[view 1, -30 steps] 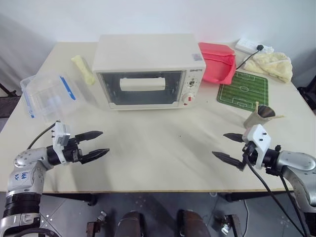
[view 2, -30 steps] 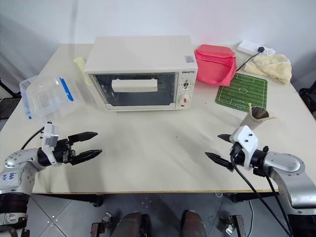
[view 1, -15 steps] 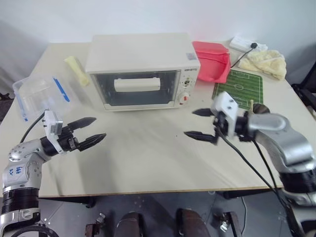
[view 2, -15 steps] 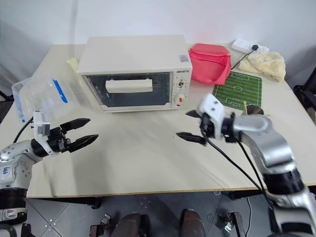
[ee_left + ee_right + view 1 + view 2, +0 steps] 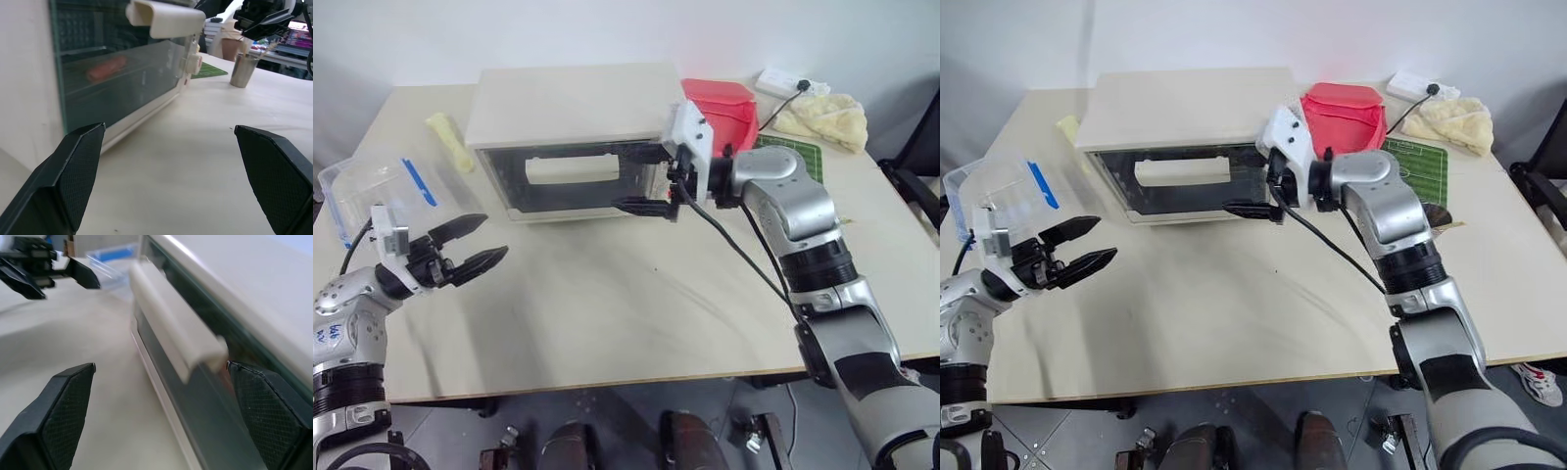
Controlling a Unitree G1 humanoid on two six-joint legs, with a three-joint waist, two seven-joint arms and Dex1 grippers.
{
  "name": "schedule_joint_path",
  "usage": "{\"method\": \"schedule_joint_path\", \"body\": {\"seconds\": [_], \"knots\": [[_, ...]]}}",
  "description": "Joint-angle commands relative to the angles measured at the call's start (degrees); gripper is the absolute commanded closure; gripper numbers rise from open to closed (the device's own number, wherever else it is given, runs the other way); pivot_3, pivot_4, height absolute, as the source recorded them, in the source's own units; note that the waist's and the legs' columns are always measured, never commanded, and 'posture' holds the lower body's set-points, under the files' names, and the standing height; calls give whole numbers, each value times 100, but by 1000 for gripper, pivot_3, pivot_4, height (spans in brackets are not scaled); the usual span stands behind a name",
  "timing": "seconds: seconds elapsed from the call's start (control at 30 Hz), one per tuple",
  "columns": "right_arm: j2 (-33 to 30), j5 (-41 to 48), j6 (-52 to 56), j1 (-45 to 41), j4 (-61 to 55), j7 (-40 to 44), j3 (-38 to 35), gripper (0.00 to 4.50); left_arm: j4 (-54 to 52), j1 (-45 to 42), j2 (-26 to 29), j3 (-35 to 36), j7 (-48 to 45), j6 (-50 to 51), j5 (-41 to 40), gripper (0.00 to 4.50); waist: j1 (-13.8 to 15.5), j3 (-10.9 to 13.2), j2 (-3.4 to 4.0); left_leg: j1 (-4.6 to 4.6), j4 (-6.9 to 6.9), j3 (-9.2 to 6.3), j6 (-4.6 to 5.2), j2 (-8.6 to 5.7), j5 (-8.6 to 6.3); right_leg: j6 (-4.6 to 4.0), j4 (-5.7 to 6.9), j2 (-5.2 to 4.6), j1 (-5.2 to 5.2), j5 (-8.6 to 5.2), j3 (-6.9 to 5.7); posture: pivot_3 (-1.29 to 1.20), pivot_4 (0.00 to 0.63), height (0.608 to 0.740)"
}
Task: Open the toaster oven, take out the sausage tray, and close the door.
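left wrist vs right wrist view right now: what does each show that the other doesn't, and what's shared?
Left wrist view: the red-orange sausage behind the glass, the cream knob, a metal cup, the green mat and the open right claw.
Right wrist view: the clear plastic box and the open left claw.
Both: the closed door with its cream bar handle, and the table.

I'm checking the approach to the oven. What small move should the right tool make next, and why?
Probably slide the right tool left to straddle the handle and close. Its fingers are open beside the shut door, nothing gripped yet.
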Motion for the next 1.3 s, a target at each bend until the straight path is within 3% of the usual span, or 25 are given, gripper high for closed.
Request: {"method": "schedule_joint_path", "body": {"seconds": [0.03, 0.4, 0.73, 0.83, 0.93, 1.17, 1.3], "knots": [[138, 1, -213, -192, -9, 307, 33, 0, -44, 29, 155, 222, -26, -60, -126, 12, -14, 0, 0, 0, 0, 0, 0, 0, 0, 0, 0, -1, 0, 0, -2, 0, 150, 740], [222, -81, -319, 3, -208, 548, 20, 0, 180, -155, 280, 360, 13, -58, -127, 12, -146, 0, 0, 0, 0, -11, -5, 0, -2, 0, 19, -4, -4, 0, -13, 0, 150, 740], [316, 144, 343, 702, -1554, 580, 227, 0, 1027, -827, 701, 570, 132, 141, -178, 12, -176, 1, -1, -1, -4, -13, -8, 0, -4, 0, 19, -3, -7, 0, -26, 0, 150, 740], [338, 75, 423, 971, -1781, 519, 318, 0, 1120, -874, 936, 758, -262, 461, -466, 12, -206, 1, -1, 0, -5, -12, -10, 2, -5, 0, 20, -3, -8, 0, -33, 0, 150, 740], [334, 54, 469, 1077, -1890, 471, 359, 0, 1212, -899, 1015, 851, -319, 442, -499, 572, -213, 1, -1, 1, -7, -13, -11, 2, -5, 0, 21, -3, -8, 0, -36, 0, 150, 740], [372, 46, 538, 1271, -2134, 391, 492, 0, 1313, -1141, 1173, 808, -556, 618, -517, 2737, -199, 1, -2, 0, -4, -16, -11, 1, -5, 0, 21, -4, -7, 0, -41, 0, 150, 740], [403, 116, 774, 1382, -2425, 287, 524, 0, 1304, -1393, 920, 375, -721, 853, -413, 4015, -196, 1, -2, 0, -5, -18, -12, 1, -6, 0, 23, -4, -7, 0, -45, 0, 150, 740]]}}
